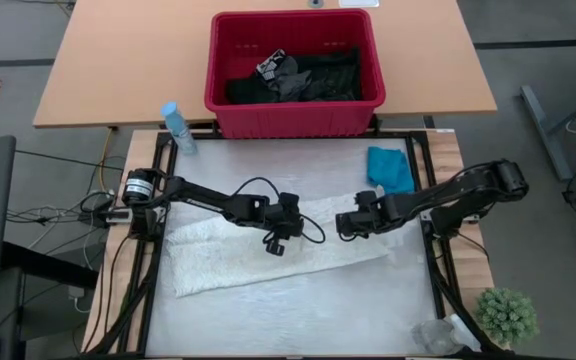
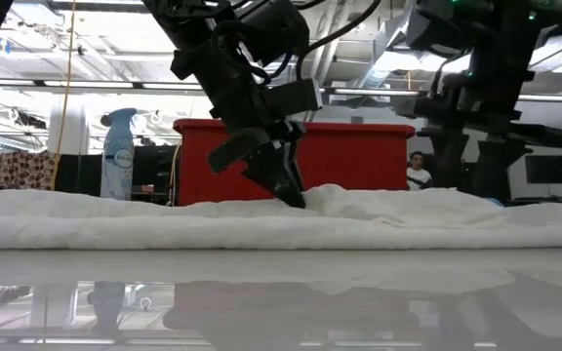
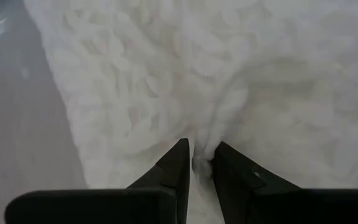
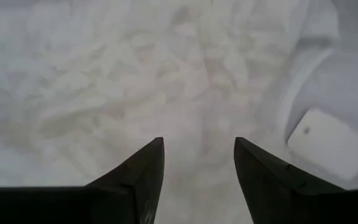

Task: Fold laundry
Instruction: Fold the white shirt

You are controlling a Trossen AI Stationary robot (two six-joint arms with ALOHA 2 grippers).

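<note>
1. Two pincers work over one white lacy garment (image 1: 268,250), which lies flat and long across the middle of the worktop (image 1: 298,320).
2. On the left, a blue spray bottle (image 1: 177,127) stands at the far edge of the worktop. It is well away from the work, so leave it be.
3. The left pincer (image 1: 275,243) sits low on the white garment near its middle. Its fingers are close together and pinch a small ridge of the cloth, as the left wrist view shows (image 3: 199,163).
4. To do this step well, I think the left pincer should keep that pinch tight. If it lets go, the fold may fall flat.
5. It should lift only a little and move slowly, so the soft cloth does not drag or bunch up.
6. The right pincer (image 1: 346,226) hangs over the right end of the same garment. Its fingers stand wide apart and hold nothing. A white tag (image 4: 328,143) shows on the cloth nearby.
7. It should get a new hold on the edge, in line with the left pinch, so both sides fold evenly.
8. A small teal garment (image 1: 390,167) waits on the right, apart from the white one.
9. More dark clothes (image 1: 298,78) lie in the red basket (image 1: 228,105) behind.
</note>
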